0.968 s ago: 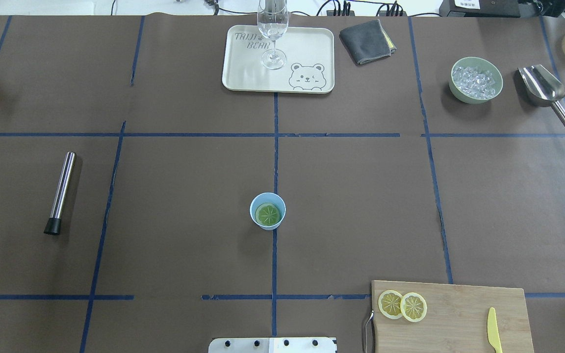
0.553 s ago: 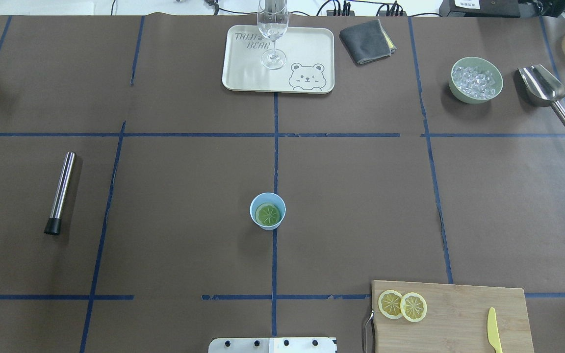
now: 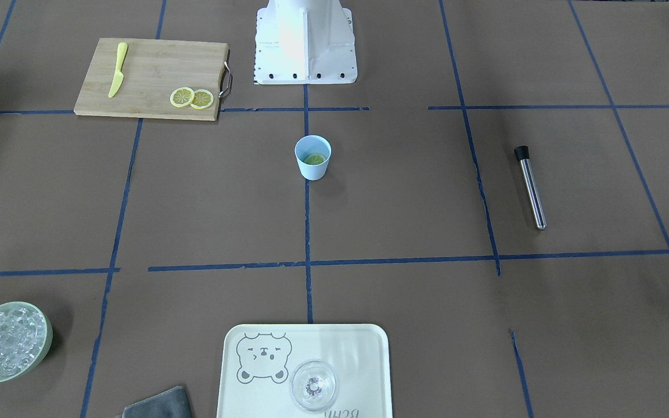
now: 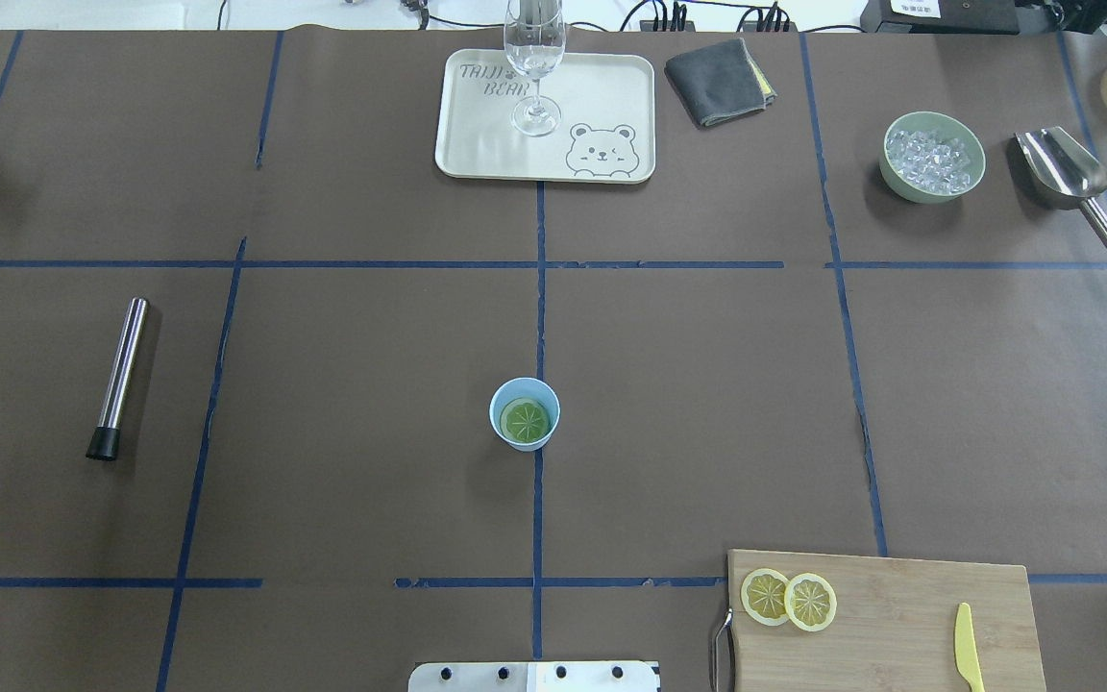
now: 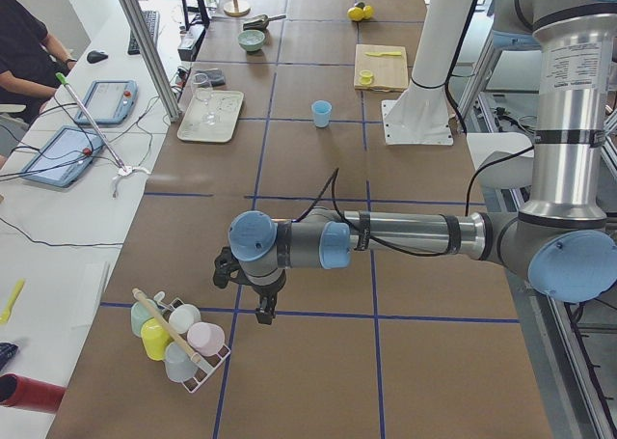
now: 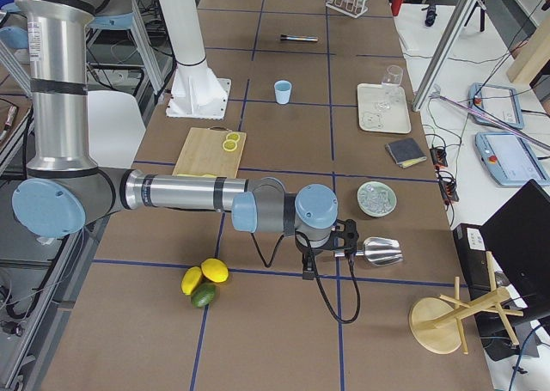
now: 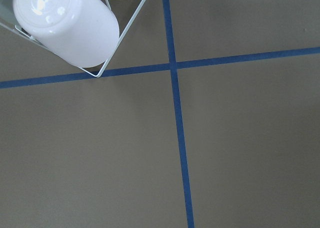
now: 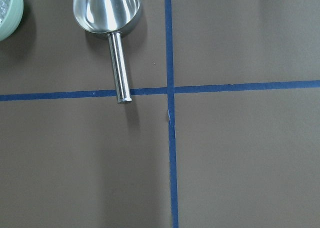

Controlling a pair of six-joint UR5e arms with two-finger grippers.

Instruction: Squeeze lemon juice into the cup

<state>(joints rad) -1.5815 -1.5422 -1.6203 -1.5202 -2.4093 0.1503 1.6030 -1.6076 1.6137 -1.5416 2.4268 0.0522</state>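
Note:
The light-blue cup [image 4: 502,400] stands upright at the table's middle, on a blue tape line; it also shows in the front view [image 3: 313,167]. One lime slice [image 4: 526,420] lies flat inside it. Two lemon slices [image 4: 767,596] [image 4: 811,602] overlap on the bamboo cutting board [image 4: 899,615]. Neither gripper is near the cup. My left gripper [image 5: 261,312] hangs over the table's far left end, beside a cup rack. My right gripper [image 6: 306,273] hangs over the far right end, near the scoop. Both are open.
A yellow plastic knife [image 4: 967,646] lies on the board. A cream tray [image 4: 602,106] with a clear glass [image 4: 535,58], a grey cloth [image 4: 719,82], a bowl of ice [image 4: 932,157], a steel scoop [image 4: 1063,173] and a muddler [image 4: 119,377] lie around the table.

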